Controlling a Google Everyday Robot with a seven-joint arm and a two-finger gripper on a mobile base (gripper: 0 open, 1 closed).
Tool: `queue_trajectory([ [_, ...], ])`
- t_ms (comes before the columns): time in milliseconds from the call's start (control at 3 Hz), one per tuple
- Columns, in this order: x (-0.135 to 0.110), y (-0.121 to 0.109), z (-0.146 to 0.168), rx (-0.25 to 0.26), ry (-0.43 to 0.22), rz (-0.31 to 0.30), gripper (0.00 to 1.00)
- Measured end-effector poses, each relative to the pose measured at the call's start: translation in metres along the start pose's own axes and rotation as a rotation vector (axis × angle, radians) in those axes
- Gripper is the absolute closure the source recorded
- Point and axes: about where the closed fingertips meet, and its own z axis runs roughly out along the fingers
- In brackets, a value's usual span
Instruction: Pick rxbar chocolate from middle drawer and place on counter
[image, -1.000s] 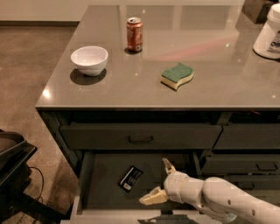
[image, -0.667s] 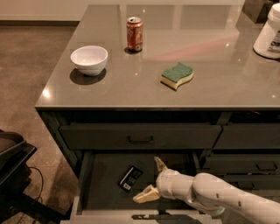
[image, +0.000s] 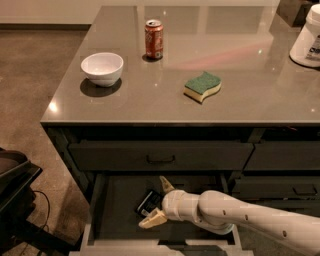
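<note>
The middle drawer (image: 115, 220) is pulled open below the counter (image: 200, 70). The rxbar chocolate (image: 147, 201), a small black wrapper with a pale patch, lies flat on the drawer floor. My gripper (image: 156, 202) reaches in from the right on a white arm. Its two tan fingers (image: 153, 219) are spread open on either side of the bar's right end, one behind and one in front. The bar is partly hidden by the wrist.
On the counter stand a white bowl (image: 102, 68), a red soda can (image: 154, 39), a green-and-yellow sponge (image: 202, 86) and a white tub (image: 306, 39) at the far right. A shut drawer with a dark handle (image: 160, 159) sits above the open one. A dark object (image: 15, 180) stands at the left.
My gripper has moved left inside the drawer, from beside the bar to around its right end. The fingers stay spread. The bar has not moved.
</note>
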Motion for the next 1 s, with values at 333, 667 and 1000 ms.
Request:
queue_trajectory([
  [333,0.008,-0.002,0.012,0.010,0.010,0.011,0.00],
  [667,0.035,-0.023,0.036,0.061,0.056,0.035,0.00],
  [1000,0.036,-0.023,0.037,0.061,0.058,0.034,0.00],
])
